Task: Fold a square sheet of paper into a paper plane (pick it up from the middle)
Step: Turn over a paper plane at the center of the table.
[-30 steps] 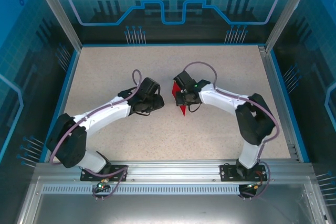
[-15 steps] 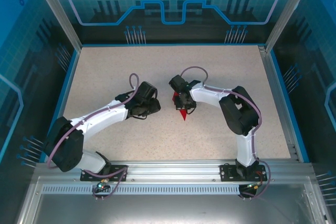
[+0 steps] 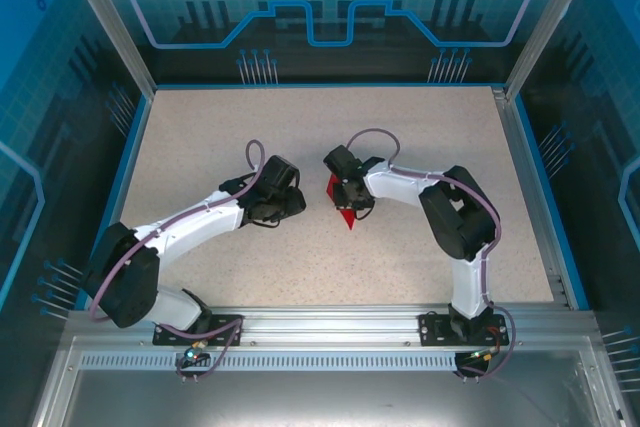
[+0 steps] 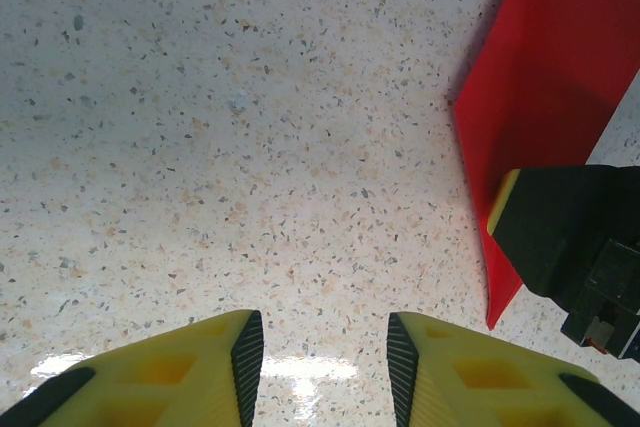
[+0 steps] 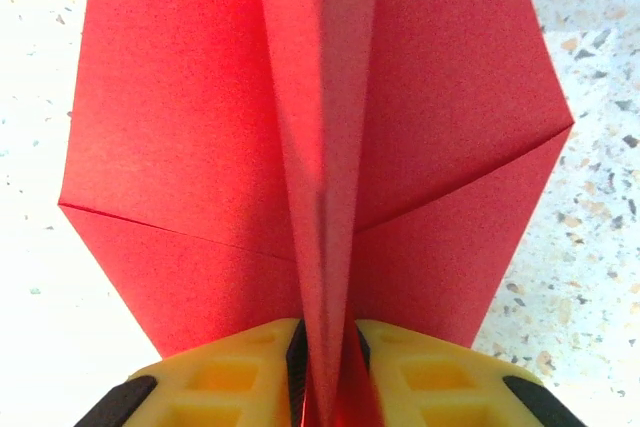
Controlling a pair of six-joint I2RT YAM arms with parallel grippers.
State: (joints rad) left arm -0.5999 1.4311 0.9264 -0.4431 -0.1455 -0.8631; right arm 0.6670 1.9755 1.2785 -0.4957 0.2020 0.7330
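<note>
The red paper plane (image 5: 320, 147) stands loose between parted fingers at its raised centre crease, its folded flaps spreading to both sides over the speckled table. My right gripper (image 5: 325, 357) is part open around that crease, yellow fingers (image 5: 235, 372) slightly apart on either side. From above, the plane (image 3: 347, 215) pokes out as a red point below the right gripper (image 3: 345, 192) near the table's middle. My left gripper (image 4: 325, 347) stands open over bare tabletop, nothing between its fingers (image 4: 190, 372). The plane (image 4: 545, 97) rises at the right of the left wrist view, a short gap from the left gripper (image 3: 290, 197).
The speckled table (image 3: 200, 137) is bounded by a blue rim and metal frame posts. A black and yellow finger of the right gripper (image 4: 560, 227) overlaps the paper in the left wrist view.
The right gripper with the red paper came down toward the table. The left gripper drew back slightly to the left. In the last half second almost nothing moved.
</note>
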